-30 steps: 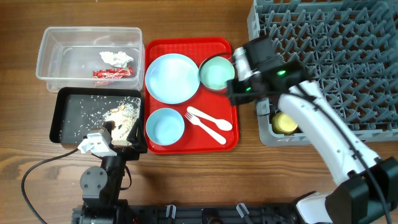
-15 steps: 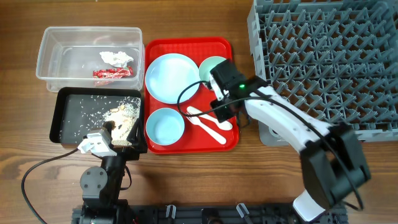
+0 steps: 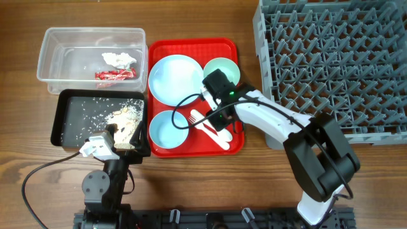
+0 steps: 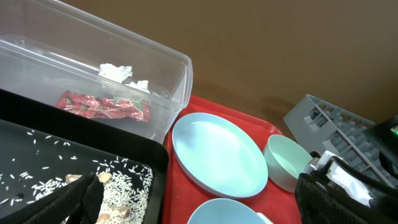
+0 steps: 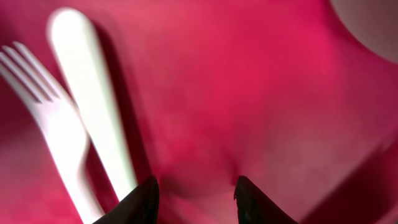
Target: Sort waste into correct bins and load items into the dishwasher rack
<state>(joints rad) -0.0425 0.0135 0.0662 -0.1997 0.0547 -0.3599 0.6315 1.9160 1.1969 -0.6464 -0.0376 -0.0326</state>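
White plastic spoon [image 5: 93, 106] and fork [image 5: 46, 124] lie side by side on the red tray [image 5: 261, 93], their handles seeming to meet. The right gripper [image 5: 194, 198] hangs low just beside the spoon handle, jaws slightly apart and empty, over bare tray rather than astride the handle. The left gripper [image 4: 205, 202] rests by the black tray [image 4: 37, 155], jaws wide and empty. Likely faults: closing here misses the spoon or pinches both pieces, and thin flat plastic may skid. The rack [image 3: 331, 57] stands well apart.

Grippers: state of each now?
Left gripper: open, holding nothing.
Right gripper: open, empty, over red tray beside white spoon.
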